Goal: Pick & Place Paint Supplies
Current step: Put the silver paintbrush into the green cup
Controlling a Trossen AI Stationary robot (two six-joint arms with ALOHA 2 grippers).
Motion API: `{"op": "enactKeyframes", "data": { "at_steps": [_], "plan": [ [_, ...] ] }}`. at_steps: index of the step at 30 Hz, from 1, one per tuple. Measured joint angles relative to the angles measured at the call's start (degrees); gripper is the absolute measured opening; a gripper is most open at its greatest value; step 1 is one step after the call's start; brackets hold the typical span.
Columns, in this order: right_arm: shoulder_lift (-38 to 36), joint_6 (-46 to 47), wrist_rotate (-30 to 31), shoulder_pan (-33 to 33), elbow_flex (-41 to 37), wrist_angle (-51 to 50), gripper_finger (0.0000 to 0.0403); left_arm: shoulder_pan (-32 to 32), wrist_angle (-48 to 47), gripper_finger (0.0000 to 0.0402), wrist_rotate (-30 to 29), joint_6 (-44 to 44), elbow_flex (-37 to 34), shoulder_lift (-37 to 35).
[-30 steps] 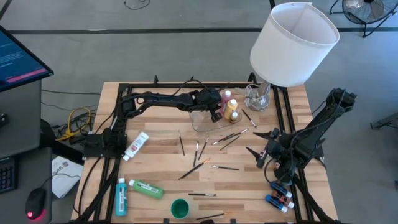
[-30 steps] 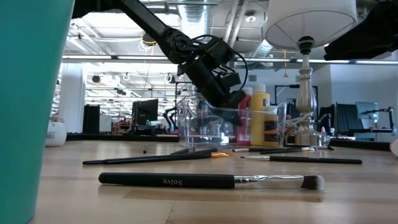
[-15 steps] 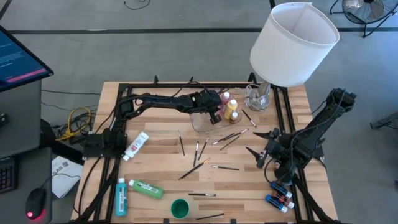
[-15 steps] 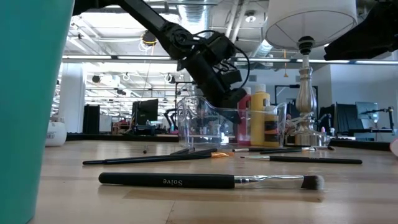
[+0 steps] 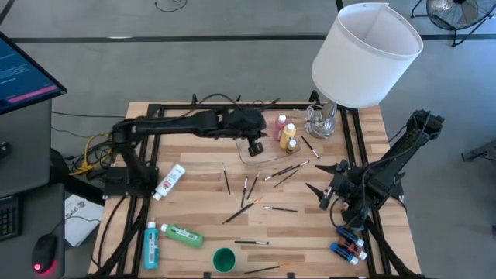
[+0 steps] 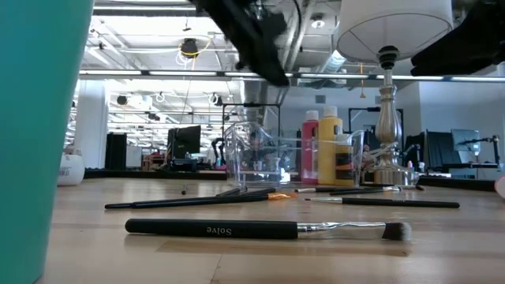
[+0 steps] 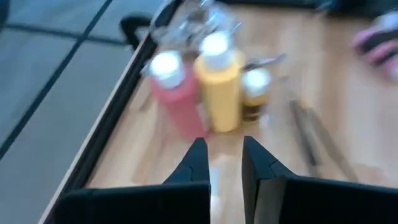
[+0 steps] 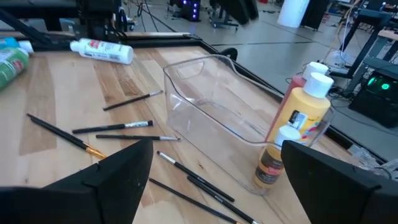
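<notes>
My left gripper (image 5: 254, 147) hangs open and empty above the clear tray (image 5: 249, 155); in its wrist view its fingertips (image 7: 225, 160) point at three upright bottles. These are a red bottle (image 7: 177, 99), a yellow bottle (image 7: 219, 87) and a small brown one (image 7: 255, 93), standing on their bases by the tray's right end (image 8: 264, 140). Thin dark brushes (image 5: 246, 186) lie flat on the table's middle. My right gripper (image 5: 322, 177) waits open at the right side, touching nothing.
A white tube (image 5: 169, 182), green bottle (image 5: 182, 235), blue bottle (image 5: 150, 244) and green cup (image 5: 224, 260) sit near the left and near edges. Tiny bottles (image 5: 349, 244) lie near the right corner. The lamp (image 5: 364, 54) stands far right. A large brush (image 6: 268, 229) lies nearest.
My left gripper has risen from beside the red and yellow bottles and drawn back toward the table's left, above the tray. The left arm has swung with it. The bottles stand where they were.
</notes>
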Motion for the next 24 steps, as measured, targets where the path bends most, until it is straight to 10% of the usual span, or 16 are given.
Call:
{"op": "enactKeyframes", "data": {
  "at_steps": [6, 15, 24],
  "plan": [
    [0.0, 0.0, 0.0, 0.0, 0.0, 0.8, 0.0349, -4.1, 12.5, 0.0001, 2.4, -0.3, -15.7, -12.6],
    [0.4, -3.1, 0.1, -3.7, 0.0, 11.0, 0.0347, -6.6, 56.2, 0.0001, 10.2, -2.5, -45.9, -28.9],
    [0.3, -7.5, 0.4, -15.3, 0.0, 20.3, 0.0347, -6.6, 78.6, 0.0001, 16.0, -8.3, -57.3, -33.1]
  ]
}}
